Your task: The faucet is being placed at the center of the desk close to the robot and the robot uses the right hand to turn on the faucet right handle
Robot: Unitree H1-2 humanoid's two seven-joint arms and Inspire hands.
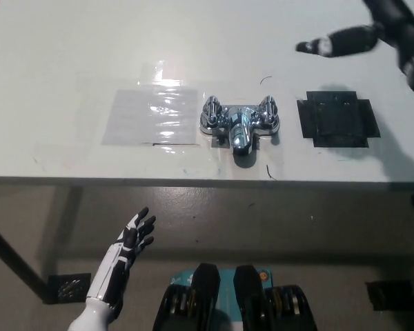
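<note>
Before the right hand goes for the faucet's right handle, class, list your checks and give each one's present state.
1. Faucet upright on the desk, central, near the front edge: ok.
2. Right handle clear of obstructions: ok.
3. Right hand open, holding nothing: ok.
4. Right hand at the handle: not ok; it hovers farther back, to the right.
5. Left hand open, below the desk edge, out of the way: ok.
6. Whether the handle is already turned: cannot tell.
</note>
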